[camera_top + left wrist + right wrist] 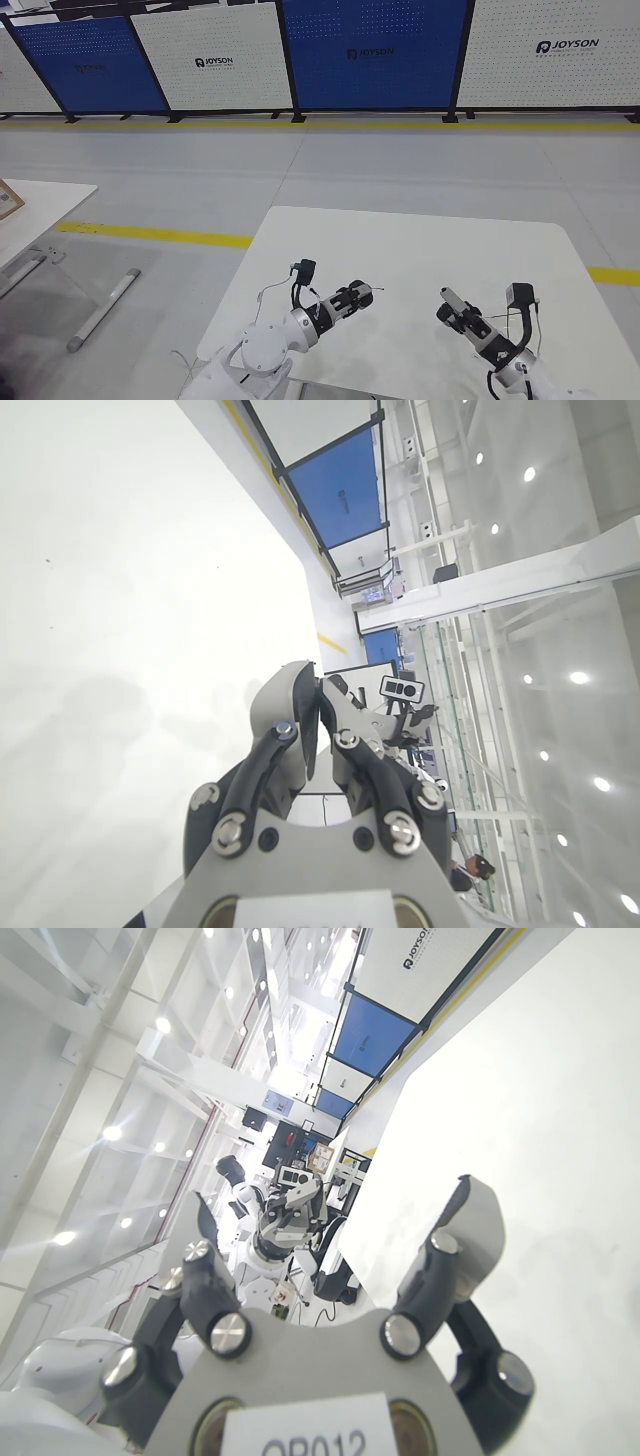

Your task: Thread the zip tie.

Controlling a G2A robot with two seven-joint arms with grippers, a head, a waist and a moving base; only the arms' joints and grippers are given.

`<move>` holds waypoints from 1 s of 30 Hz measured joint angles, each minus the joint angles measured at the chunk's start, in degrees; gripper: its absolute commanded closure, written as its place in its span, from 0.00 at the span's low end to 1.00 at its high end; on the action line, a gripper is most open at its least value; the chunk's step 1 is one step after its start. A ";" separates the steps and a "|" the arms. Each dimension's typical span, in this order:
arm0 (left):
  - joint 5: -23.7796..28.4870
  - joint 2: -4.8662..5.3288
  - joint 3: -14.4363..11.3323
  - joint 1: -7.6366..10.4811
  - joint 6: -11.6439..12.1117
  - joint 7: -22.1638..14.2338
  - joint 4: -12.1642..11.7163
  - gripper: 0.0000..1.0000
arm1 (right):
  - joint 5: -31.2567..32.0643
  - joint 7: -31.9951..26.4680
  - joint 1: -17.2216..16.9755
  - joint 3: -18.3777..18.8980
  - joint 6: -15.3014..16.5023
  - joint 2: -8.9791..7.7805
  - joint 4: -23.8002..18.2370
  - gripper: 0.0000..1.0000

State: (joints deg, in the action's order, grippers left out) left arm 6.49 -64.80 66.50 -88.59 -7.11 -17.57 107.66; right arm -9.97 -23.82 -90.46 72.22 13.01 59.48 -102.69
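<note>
1. Left gripper: the fingers are pressed together, with the pads meeting at the tip. A thin dark strip, judged to be the zip tie, projects from that tip toward the right gripper. It hangs in the air above the table and touches nothing else.

2. Right gripper: the jaws are spread wide with nothing between them. It stands at an angle to the left gripper, with a clear gap between the two.

3. Step in hand (judgement): the tie is held at one end and presented. No loop is formed, so threading has not begun. Which end carries the head cannot be told.

4. Next move (judgement): bring the open jaws onto the free end and close on it. Then line up the tail with the head slot. The strip is thin and flexible, so this calls for fine alignment and a firm pinch close to the tip.

5. Markings, near: directly behind the right gripper's fingers, a white label carries dark characters, cut off at the edge.

6. Markings, far: well ahead of both grippers, beyond the table, each of the white and blue wall panels bears a logo mark with one word beside it.
</note>
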 measured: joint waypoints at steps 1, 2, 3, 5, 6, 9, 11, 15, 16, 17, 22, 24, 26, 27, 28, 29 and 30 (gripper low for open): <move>0.00 0.00 0.00 0.00 0.00 0.00 0.00 1.00 | 0.00 0.00 0.00 0.00 0.00 0.00 0.00 0.00; 0.01 0.00 0.00 0.00 0.01 0.00 0.00 1.00 | 0.00 0.00 0.00 0.00 0.00 0.00 0.00 0.00; 0.19 -0.02 0.02 0.02 0.13 0.16 0.03 1.00 | 0.00 0.00 0.00 0.00 0.00 0.00 0.00 0.00; 1.98 -0.11 0.50 -0.01 1.64 0.73 0.78 1.00 | 0.00 0.00 0.00 0.00 0.00 0.00 0.00 0.00; 3.11 -0.12 0.97 -0.25 2.75 0.87 1.27 1.00 | 0.00 0.00 0.00 0.00 0.00 0.00 0.00 0.00; 7.67 -0.05 2.96 -1.60 6.29 0.35 3.53 1.00 | 0.00 0.00 0.00 0.00 0.00 0.00 0.00 0.00; 11.41 0.10 4.45 -2.36 7.66 -1.84 5.25 1.00 | 0.00 0.00 0.00 0.00 0.00 0.00 0.00 0.00; 13.96 0.40 6.88 -3.51 8.45 -3.57 9.07 1.00 | 0.00 0.00 0.00 0.00 0.00 0.00 0.00 0.00; 14.06 0.42 7.20 -3.94 8.67 -3.19 10.16 1.00 | 0.00 0.00 0.00 0.00 0.00 0.00 0.00 0.00; 14.05 0.43 7.34 -4.22 8.80 -2.89 10.78 1.00 | 0.00 0.00 0.00 0.00 0.00 0.00 0.00 0.00; 10.40 0.32 7.10 -4.82 7.86 1.95 11.77 1.00 | 0.00 0.00 0.00 0.00 0.00 0.00 0.00 0.00; 10.27 0.29 6.99 -4.82 7.68 2.46 11.78 1.00 | 0.00 0.00 0.00 0.00 0.00 0.00 0.00 0.00; 10.34 0.29 7.00 -4.81 7.69 2.21 11.78 1.00 | 0.00 0.00 0.00 0.00 0.00 0.00 0.00 0.00; 10.36 0.29 7.00 -4.81 7.71 2.17 11.77 1.00 | 0.00 0.00 0.00 0.00 0.00 0.00 0.00 0.00; 10.36 0.29 7.01 -4.81 7.72 2.17 11.77 1.00 | 0.00 0.00 0.00 0.00 0.00 0.00 0.00 0.00; 10.36 0.29 7.01 -4.81 7.72 2.17 11.77 1.00 | 0.00 0.00 0.00 0.00 0.00 0.00 0.00 0.00; 10.36 0.29 7.01 -4.81 7.72 2.17 11.77 1.00 | 0.00 0.00 0.00 0.00 0.00 0.00 0.00 0.00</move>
State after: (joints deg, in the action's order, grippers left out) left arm 16.85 -64.51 73.51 -93.39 0.61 -15.40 119.43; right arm -9.97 -23.82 -90.46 72.22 13.01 59.48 -102.69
